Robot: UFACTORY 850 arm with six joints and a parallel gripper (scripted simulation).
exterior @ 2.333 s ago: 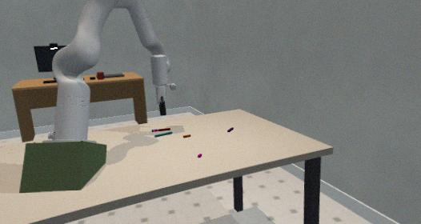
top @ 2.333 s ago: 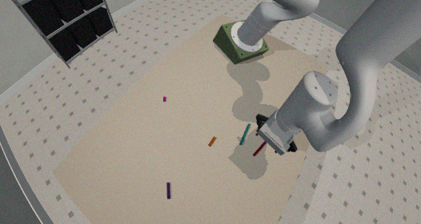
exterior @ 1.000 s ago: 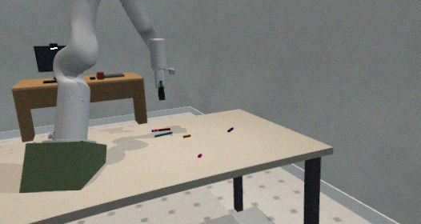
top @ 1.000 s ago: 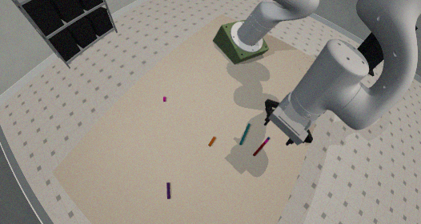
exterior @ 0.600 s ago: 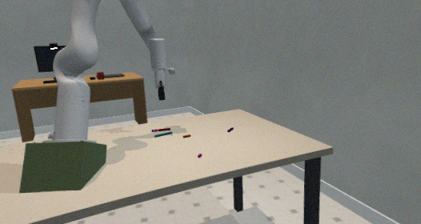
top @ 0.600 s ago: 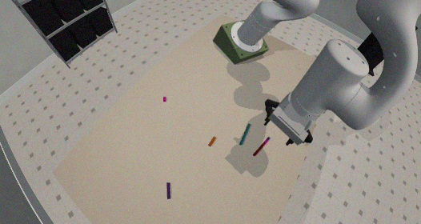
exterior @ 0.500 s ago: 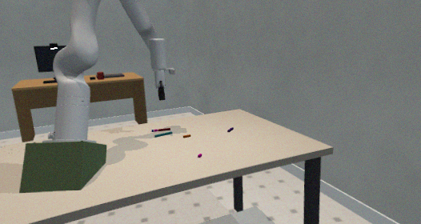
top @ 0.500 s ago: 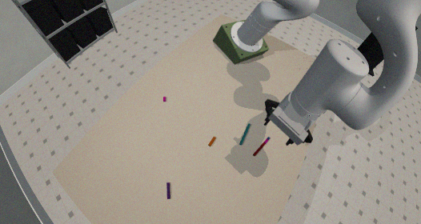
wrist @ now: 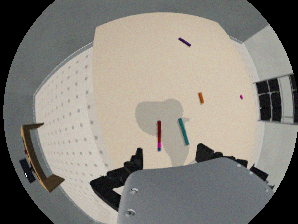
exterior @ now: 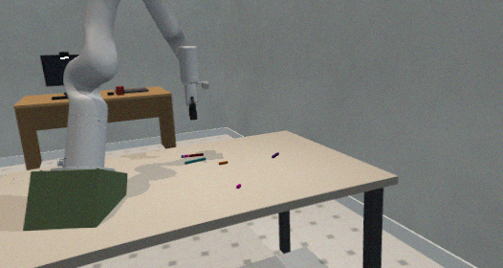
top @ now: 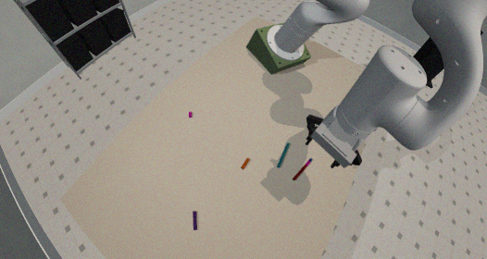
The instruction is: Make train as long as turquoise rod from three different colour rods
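Observation:
The turquoise rod (top: 283, 154) lies flat on the beige table top. Beside it, apart, lies a red rod (top: 300, 171) with a short magenta piece (top: 306, 163) and a tiny blue tip (top: 310, 159) in line at its far end; I cannot tell if the ends touch. They also show in the wrist view, the turquoise rod (wrist: 182, 131) and the red rod (wrist: 158, 132). An orange rod (top: 245, 163), a purple rod (top: 194, 220) and another magenta rod (top: 190, 115) lie far apart. My gripper (top: 320, 153) (exterior: 192, 111) hangs open and empty, high above the red rod.
The arm's green base block (top: 278, 47) stands at the table's far side. A shelf with dark bins (top: 79, 22) stands on the floor beyond the table. A wooden desk stands behind. The table edge is close to the right of the red rod.

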